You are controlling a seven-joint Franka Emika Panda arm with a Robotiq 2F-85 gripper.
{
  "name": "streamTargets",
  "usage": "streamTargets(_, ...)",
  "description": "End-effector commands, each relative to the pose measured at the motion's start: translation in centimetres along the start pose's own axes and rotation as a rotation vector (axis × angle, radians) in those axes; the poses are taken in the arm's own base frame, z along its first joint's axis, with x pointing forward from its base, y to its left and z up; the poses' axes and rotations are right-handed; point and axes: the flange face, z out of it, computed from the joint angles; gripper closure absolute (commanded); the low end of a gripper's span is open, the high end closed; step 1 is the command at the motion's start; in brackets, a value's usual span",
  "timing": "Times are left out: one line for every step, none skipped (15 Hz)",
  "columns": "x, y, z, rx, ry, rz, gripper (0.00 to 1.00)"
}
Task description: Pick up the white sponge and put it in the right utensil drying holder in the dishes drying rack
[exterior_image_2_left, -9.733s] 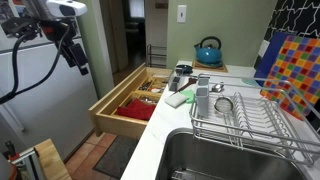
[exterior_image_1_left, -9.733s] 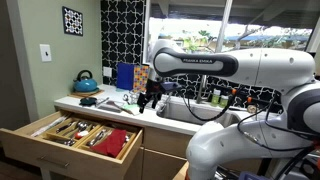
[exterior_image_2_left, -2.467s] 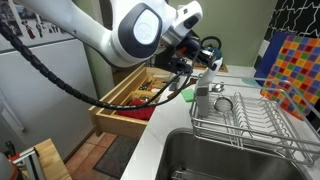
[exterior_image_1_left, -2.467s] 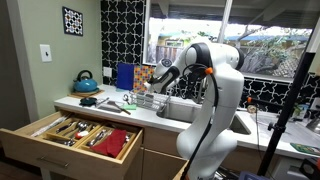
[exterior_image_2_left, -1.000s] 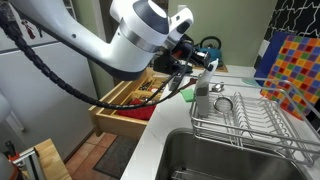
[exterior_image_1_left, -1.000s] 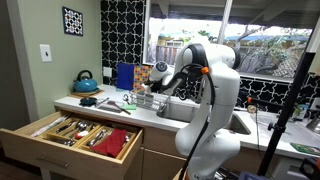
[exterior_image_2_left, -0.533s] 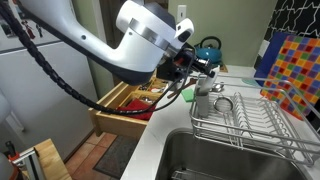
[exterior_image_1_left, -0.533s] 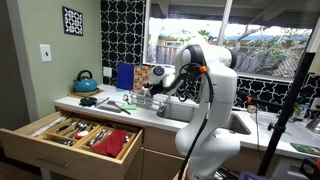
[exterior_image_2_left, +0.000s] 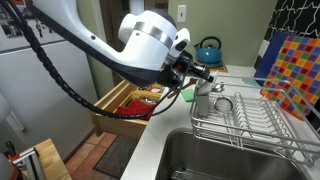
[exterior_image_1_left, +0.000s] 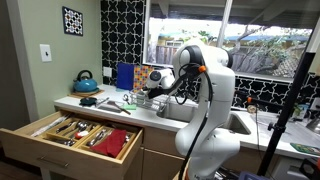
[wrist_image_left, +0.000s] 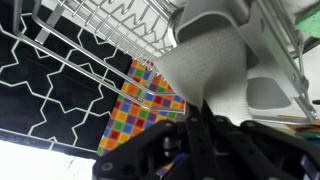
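In the wrist view the white sponge [wrist_image_left: 205, 55] sticks out from between my dark fingers, pinched at its narrow end, and my gripper [wrist_image_left: 203, 104] is shut on it. The wires of the dishes drying rack [wrist_image_left: 110, 25] fill the background there. In an exterior view my gripper [exterior_image_2_left: 206, 75] hovers just above the metal utensil drying holder [exterior_image_2_left: 203, 98] at the near end of the rack [exterior_image_2_left: 255, 125]. The sponge itself can be made out there. In an exterior view the gripper [exterior_image_1_left: 150, 93] sits low over the counter, beside the window.
A blue kettle [exterior_image_2_left: 208, 50] stands behind the holder. The wooden cutlery drawer [exterior_image_1_left: 75, 135] hangs open below the counter. A green item [exterior_image_2_left: 187, 95] lies on the counter by the holder. A sink [exterior_image_2_left: 220, 155] lies in front of the rack, and a colourful board [exterior_image_2_left: 290, 65] stands behind it.
Over the last second the arm has barely moved, keeping the gripper just above the utensil holder.
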Motion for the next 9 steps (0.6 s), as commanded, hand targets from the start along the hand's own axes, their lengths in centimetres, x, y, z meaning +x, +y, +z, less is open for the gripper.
streamTargets(-1.48,-0.73,0.63,-0.044,-0.024,0.010,0.96)
streamTargets(-1.71,-0.67,0.66,-0.061,-0.033,0.019,0.96)
streamTargets(-1.88,-0.61,0.70,-0.082,-0.041,0.024,0.96)
streamTargets(-2.08,-0.53,0.74,-0.092,-0.052,0.035,0.96)
streamTargets(-2.05,-0.47,0.76,-0.103,-0.054,0.046,0.96)
streamTargets(-2.02,-0.49,0.73,-0.105,-0.057,0.056,0.96)
streamTargets(-1.94,-0.58,0.65,-0.106,-0.058,0.069,0.96)
streamTargets(-1.90,-0.70,0.59,-0.109,-0.060,0.079,0.96)
streamTargets(-1.83,-0.82,0.52,-0.111,-0.062,0.089,0.96)
